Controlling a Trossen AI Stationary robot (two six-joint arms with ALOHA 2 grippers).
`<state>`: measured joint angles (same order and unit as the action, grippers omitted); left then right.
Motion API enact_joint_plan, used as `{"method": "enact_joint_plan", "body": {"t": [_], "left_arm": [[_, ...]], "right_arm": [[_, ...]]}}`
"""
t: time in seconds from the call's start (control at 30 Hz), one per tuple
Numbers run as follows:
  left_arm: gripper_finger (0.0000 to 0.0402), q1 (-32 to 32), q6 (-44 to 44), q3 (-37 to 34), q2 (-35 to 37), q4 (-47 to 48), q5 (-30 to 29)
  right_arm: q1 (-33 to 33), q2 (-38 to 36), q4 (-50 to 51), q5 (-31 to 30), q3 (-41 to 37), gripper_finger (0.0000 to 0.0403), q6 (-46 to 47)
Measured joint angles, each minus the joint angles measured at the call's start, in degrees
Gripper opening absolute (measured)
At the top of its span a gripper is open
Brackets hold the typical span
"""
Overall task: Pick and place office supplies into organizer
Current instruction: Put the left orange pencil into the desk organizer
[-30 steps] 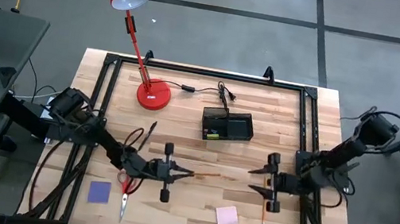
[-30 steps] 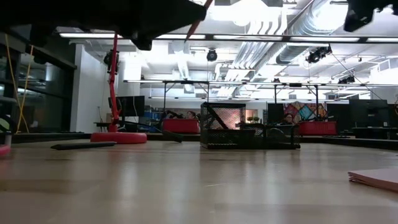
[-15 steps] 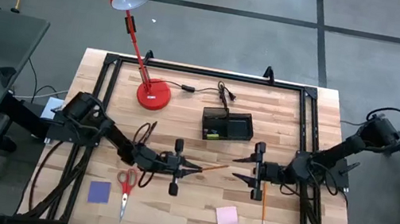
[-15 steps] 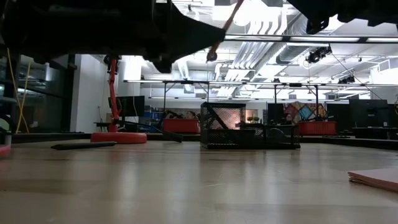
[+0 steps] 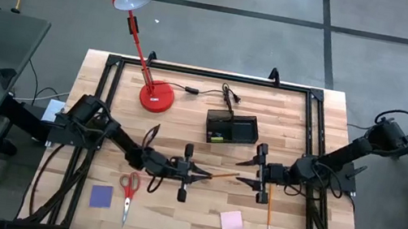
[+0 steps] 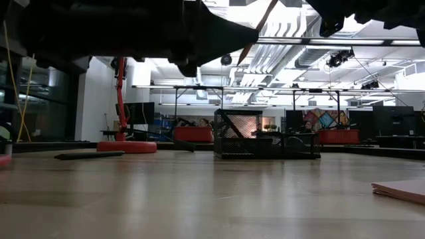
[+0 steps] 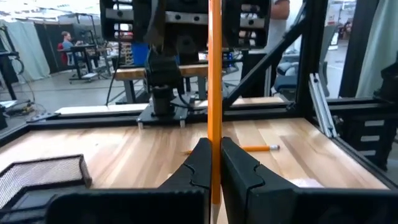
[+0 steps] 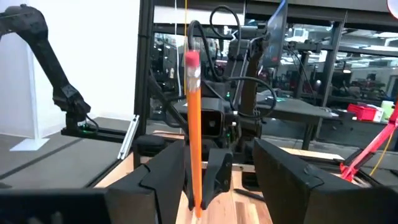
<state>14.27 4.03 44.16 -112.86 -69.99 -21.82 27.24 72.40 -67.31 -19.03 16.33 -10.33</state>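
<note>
Pinching pencil [image 5: 221, 174] in left end effector [image 5: 196, 173] above mid-worktop, long axis roughly upright, leaning toward right end effector [image 5: 245, 172], spread and facing it, tip nearly between its fingers; organizer [image 5: 231, 128] lying just beyond.

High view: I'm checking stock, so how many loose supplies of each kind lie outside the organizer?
Pencils: 2, one held, one lying
Scissors: 1
Pads: 2, blue, pink
Pen: 1
Total: 6
</note>
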Motion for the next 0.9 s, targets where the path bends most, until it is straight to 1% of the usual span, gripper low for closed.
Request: {"method": "enact_joint_plan", "body": {"t": [0.13, 0.3, 0.4, 0.5, 0.63, 0.67, 0.77, 0.9], "left_arm": [[0.0000, -0.50, 0.18, 1.32, 0.00, 1.26, 0.51], [0.0000, -1.15, -0.09, 3.51, 0.02, 4.75, 1.81], [0.0000, -1.14, 0.05, 3.76, 0.02, 5.97, 1.77], [0.0000, -1.14, 0.07, 3.81, 0.02, 5.94, 1.76], [0.0000, -1.14, 0.31, 3.81, 0.02, 6.01, 1.96], [0.0000, -1.12, 0.23, 3.81, 0.02, 6.04, 1.79], [0.0008, -1.14, -0.29, 3.81, 0.02, 6.19, 1.70], [0.0044, -1.30, -1.11, 3.24, 0.02, 7.45, 1.30]], "right_arm": [[0.00, 0.02, 2.97, 0.92, 2.74, 0.0179, -0.46], [0.00, 0.02, 9.99, 0.90, 7.13, 0.0179, -1.72], [0.01, 0.02, 13.20, 1.17, 8.40, 0.0168, -1.71], [0.13, 0.02, 13.56, 2.22, 8.45, 0.0128, -1.23], [0.13, 0.02, 14.35, 4.55, 8.45, 0.0027, -2.15], [0.13, 0.02, 14.37, 4.53, 8.45, 0.0015, -2.67], [0.22, 0.01, 14.73, 1.80, 8.46, 0.0011, -2.49], [0.19, 0.00, 16.07, -1.73, 8.06, 0.0007, -2.36]]}}
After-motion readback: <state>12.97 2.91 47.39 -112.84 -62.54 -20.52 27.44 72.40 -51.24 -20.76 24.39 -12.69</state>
